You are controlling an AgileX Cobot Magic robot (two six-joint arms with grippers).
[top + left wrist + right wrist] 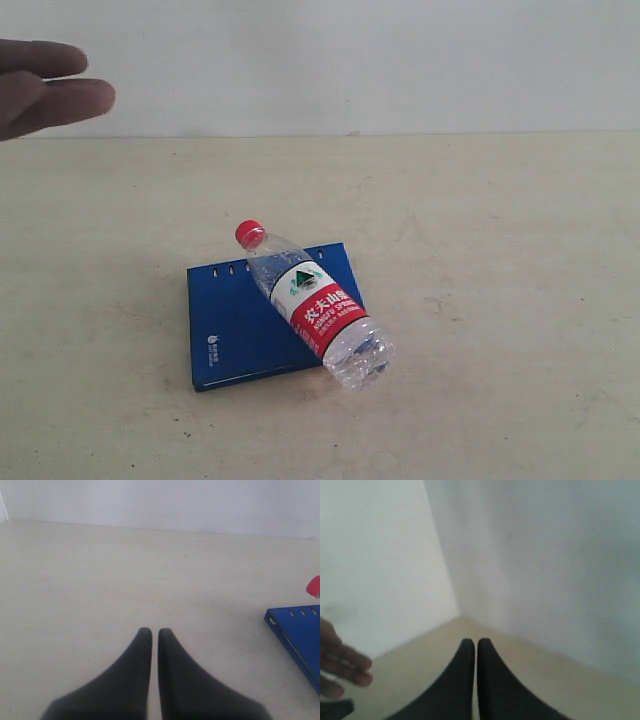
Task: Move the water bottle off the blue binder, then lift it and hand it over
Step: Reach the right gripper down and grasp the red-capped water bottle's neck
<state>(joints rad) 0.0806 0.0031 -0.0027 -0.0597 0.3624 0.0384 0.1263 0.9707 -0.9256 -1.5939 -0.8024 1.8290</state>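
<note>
The water bottle (315, 305) lies on its side across the blue binder (235, 325), red cap toward the back, clear base hanging over the binder's front right edge. In the left wrist view a corner of the blue binder (299, 630) and a sliver of the red cap (314, 586) show at the picture's edge. My left gripper (151, 632) is shut with nothing in it, over bare table well short of the binder. My right gripper (472, 642) is shut and empty, aimed at a wall corner. Neither gripper appears in the exterior view.
A person's hand (45, 85) reaches in at the upper left of the exterior view, and the same hand (340, 665) shows in the right wrist view. The beige table (500, 250) ends at a white wall (400, 60) behind.
</note>
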